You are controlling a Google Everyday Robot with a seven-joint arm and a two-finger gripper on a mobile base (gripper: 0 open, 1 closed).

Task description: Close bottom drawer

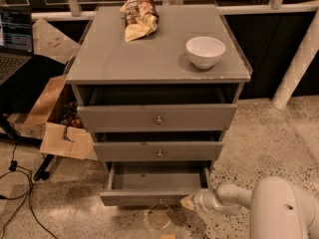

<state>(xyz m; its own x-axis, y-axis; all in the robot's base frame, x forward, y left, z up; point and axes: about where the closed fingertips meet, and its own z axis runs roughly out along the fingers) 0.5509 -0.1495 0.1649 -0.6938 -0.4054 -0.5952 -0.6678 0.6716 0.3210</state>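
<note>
End effector [190,201] at bottom drawer [132,198], right front corner; whether clenched cannot be told.
Stiff wooden front likely slides lightly; push flat near knob [160,201].

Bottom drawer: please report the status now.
Gripper at bottom drawer front, right corner. Drawer open, pulled out farthest of three. Nothing seen blocking its travel.

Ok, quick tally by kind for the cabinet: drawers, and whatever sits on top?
Drawers: 3: top drawer, middle drawer, bottom drawer.
Bowls: 1, white bowl.
Snack bag: 1.
Total: 5.
Gripper sits by the bottom drawer's right front corner.
</note>
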